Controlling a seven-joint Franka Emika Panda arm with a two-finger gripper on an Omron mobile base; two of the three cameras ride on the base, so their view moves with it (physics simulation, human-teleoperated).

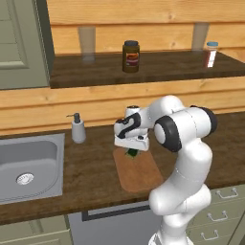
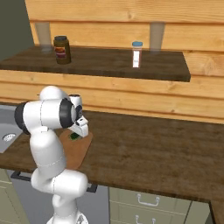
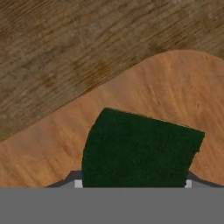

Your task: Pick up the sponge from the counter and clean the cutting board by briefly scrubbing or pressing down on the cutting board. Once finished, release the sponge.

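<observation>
We see our gripper [image 1: 130, 151] pinching the green sponge [image 3: 138, 148] and holding it down at the far end of the cutting board [image 1: 139, 173] on the counter [image 1: 91, 167].

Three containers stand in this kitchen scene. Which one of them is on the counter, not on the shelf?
The soap dispenser, grey with a pump top, beside the sink. The brown jar and the small white bottle with a blue cap both stand on the higher shelf.
</observation>
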